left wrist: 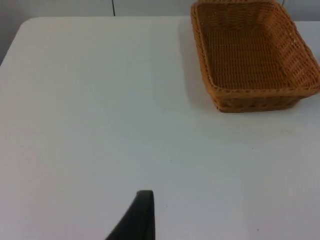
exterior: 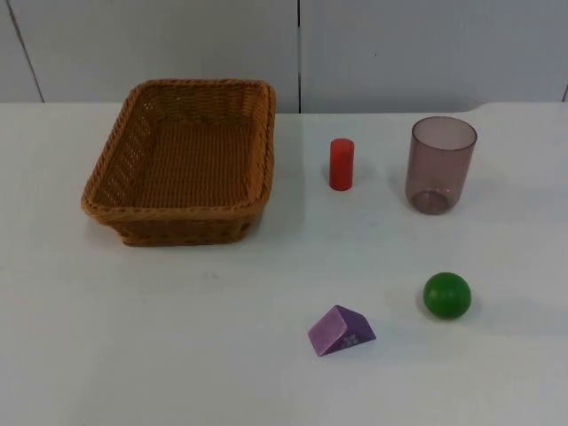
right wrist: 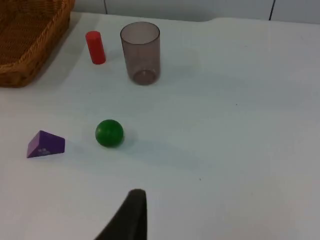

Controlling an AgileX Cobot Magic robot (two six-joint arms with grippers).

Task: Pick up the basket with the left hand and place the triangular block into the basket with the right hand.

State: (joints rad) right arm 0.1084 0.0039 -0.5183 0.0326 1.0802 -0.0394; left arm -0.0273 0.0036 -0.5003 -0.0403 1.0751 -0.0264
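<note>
A woven brown basket [exterior: 182, 160] stands empty on the table's left rear, and the left wrist view shows it too [left wrist: 250, 55]. A purple triangular block [exterior: 341, 330] lies on its side near the front middle; in the right wrist view [right wrist: 46, 144] it rests beside a green ball. My left gripper [left wrist: 144, 215] hangs over bare table some way from the basket and touches nothing. My right gripper [right wrist: 132, 212] hangs over bare table at a distance from the block, holding nothing that I can make out. Both arms move slowly.
A red cylinder [exterior: 342, 164] stands upright right of the basket. A translucent brownish cup [exterior: 440, 165] stands further right. The green ball [exterior: 446, 295] sits right of the block. The grey partition wall [exterior: 399, 44] closes the table's rear.
</note>
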